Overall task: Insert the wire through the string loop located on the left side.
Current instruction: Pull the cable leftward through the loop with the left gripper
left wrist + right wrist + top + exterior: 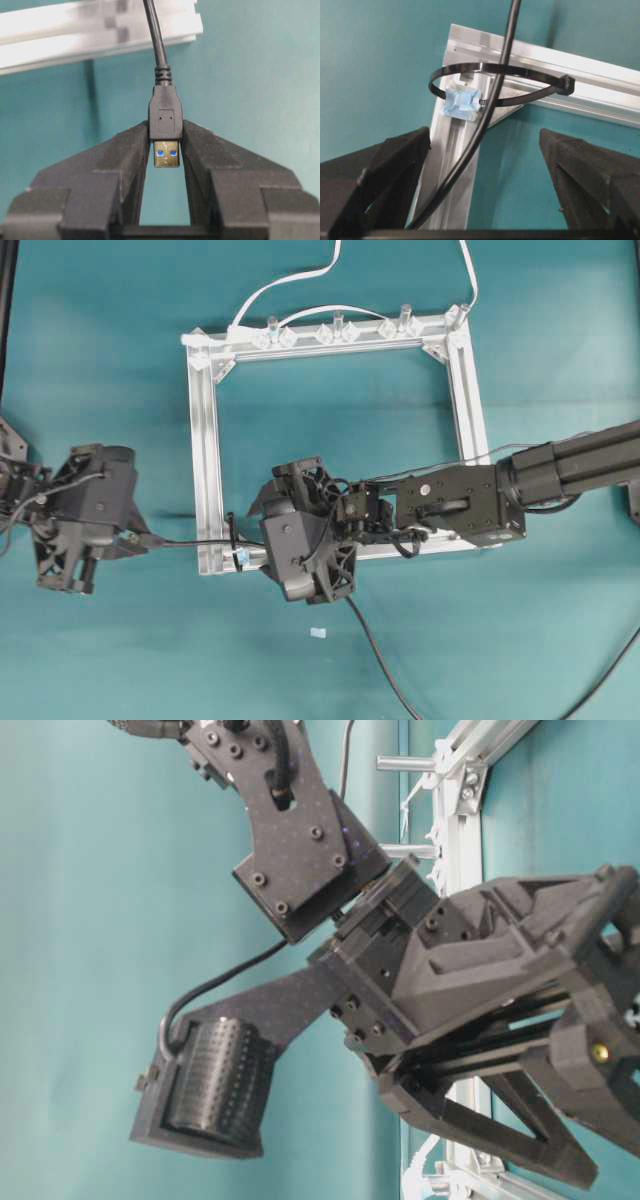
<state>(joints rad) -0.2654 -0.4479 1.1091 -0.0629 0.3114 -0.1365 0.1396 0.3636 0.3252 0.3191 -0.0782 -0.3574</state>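
Seen from overhead, a square aluminium frame (205, 440) is lying on a teal table (100, 370). The left gripper (128, 538) is sitting at nine o'clock, just outside the frame's left rail. Its jaws are clenching the plug (165, 119) of the wire (190, 543), a thin black cable. In the left wrist view the plug's metal tip is pointing back between the fingers (125, 155), with the cable leading away toward twelve o'clock.

The wire is running from the left gripper toward three o'clock, crossing the frame's bottom-left corner. There it is passing through the string loop (495, 85), a thin dark band with a light-blue tape bit (462, 104) at its base. In the right wrist view the cable is threading the loop from twelve o'clock down toward seven o'clock.

The right gripper (485, 165) is hovering over that corner, jaws spread wide and grasping nothing. White cables (290, 285) are trailing off the frame's top edge.
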